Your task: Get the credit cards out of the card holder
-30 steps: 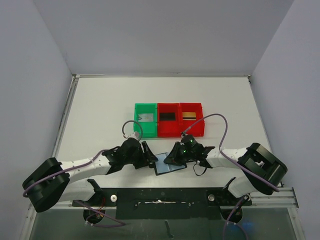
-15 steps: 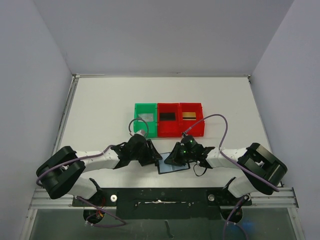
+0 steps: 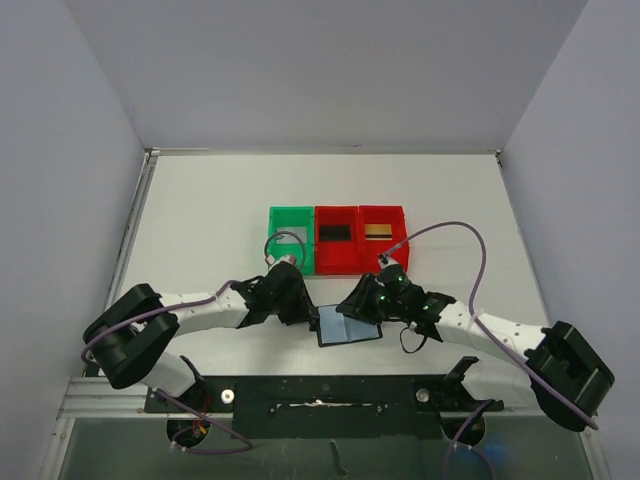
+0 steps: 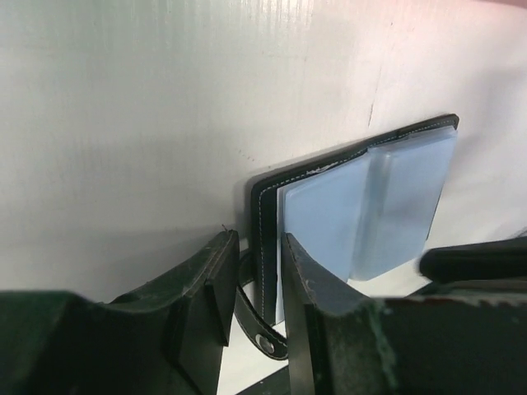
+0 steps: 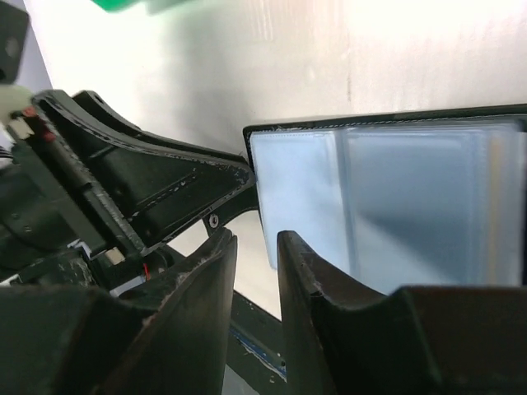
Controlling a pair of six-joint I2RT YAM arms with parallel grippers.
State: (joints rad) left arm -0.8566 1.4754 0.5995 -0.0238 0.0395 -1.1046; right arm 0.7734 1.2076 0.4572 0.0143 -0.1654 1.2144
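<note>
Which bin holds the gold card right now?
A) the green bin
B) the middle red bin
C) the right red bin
C: the gold card lies in the right red bin; the middle red bin holds the black card, the green bin a pale grey card.

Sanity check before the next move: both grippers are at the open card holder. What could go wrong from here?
1. Left gripper straddles the card holder's stitched edge and strap; closing could drag it or fold it shut.
2. Right gripper hovers at the bluish pockets' near corner; its tips could snag a sleeve.
</note>
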